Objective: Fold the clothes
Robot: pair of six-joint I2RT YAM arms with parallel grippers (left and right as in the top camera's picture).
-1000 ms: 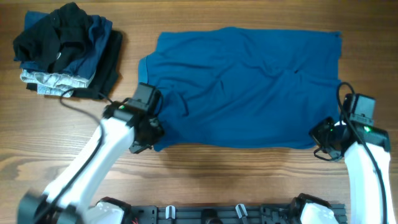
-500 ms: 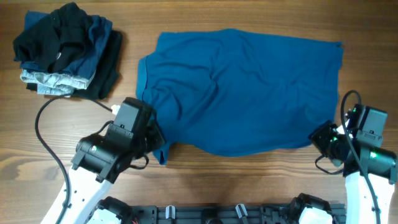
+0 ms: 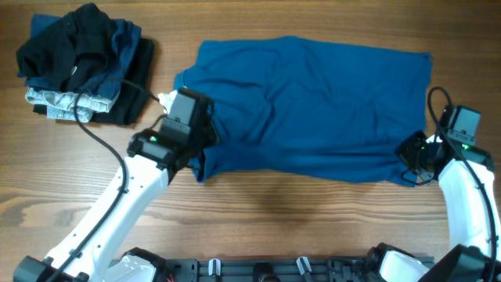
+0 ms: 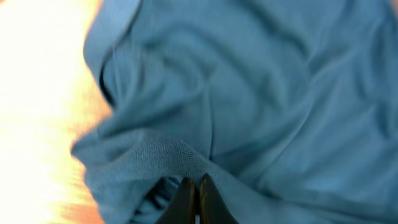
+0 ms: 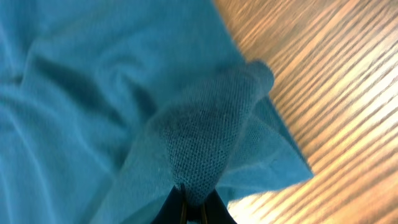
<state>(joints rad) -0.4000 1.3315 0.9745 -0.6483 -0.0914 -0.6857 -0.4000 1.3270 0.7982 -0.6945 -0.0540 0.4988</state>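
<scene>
Overhead, we see the blue shirt (image 3: 313,102) spread wide across the middle and right of the wooden table (image 3: 258,211). It is rumpled, and its near edge is gathered at both lower corners.

The left gripper (image 4: 194,198) sits at the shirt's near-left corner. From above its fingers are hidden under the arm's own wrist block. The left wrist view shows two dark fingertips pressed together with a ridge of blue cloth bunched over them, so it appears clenched on the shirt. That view is blurred, and the fingers are cut off by the bottom edge.

The right gripper (image 5: 193,210) is at the near-right corner. The right wrist view shows a peak of knitted cloth pinched between its closed tips, which are also mostly cut off at the bottom. We cannot tell whether one layer or several are caught in either grip.

A pile of dark clothes (image 3: 78,63) lies at the far-left corner, well apart from the shirt. A black cable (image 3: 94,137) runs from beside it toward the left arm.
</scene>
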